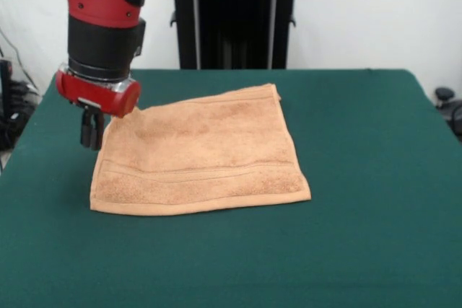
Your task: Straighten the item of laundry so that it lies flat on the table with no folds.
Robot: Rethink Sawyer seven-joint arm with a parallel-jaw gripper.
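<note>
Lying: the towel rests on the table, left of centre, spread nearly flat.
Towel: tan terry cloth, roughly square and turned a little askew; woven band stripes run along the near hem and, more faintly, along the far hem.
Towel edges: the near hem looks straight; the far-left corner is hidden behind the tool's red collar, so whether it is folded cannot be told.
Tool: dark fingers hang close together below the red collar, just beside the towel's left edge; they pinch no cloth and are merely closed.
Arm: red and black, coming down at the upper left.
Table: dark green, much of it bare to the right and near side.
</note>
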